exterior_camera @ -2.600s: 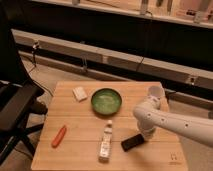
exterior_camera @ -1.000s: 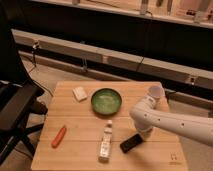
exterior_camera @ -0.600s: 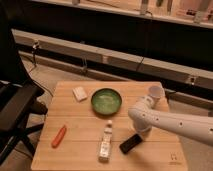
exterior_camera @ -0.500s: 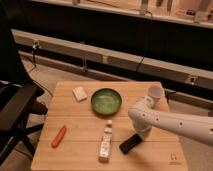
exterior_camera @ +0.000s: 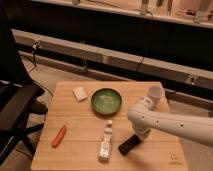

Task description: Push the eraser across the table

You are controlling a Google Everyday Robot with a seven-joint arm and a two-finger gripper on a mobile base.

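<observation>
The eraser [exterior_camera: 129, 144] is a small flat black block lying on the light wooden table [exterior_camera: 80, 120], right of the bottle and near the front edge. My gripper [exterior_camera: 140, 133] comes in from the right on a white arm and sits right at the eraser's upper right end, seemingly touching it. The arm's end hides the fingers.
A clear bottle [exterior_camera: 105, 141] lies just left of the eraser. A green bowl [exterior_camera: 106, 101] sits mid-table, a white cup [exterior_camera: 155, 93] at the right, a small white block [exterior_camera: 79, 93] at the back left, an orange carrot-like thing [exterior_camera: 59, 136] at the front left. A black chair [exterior_camera: 17, 107] stands left.
The eraser has slid a little to the left and toward the front edge, closer to the bottle, with the gripper following it.
</observation>
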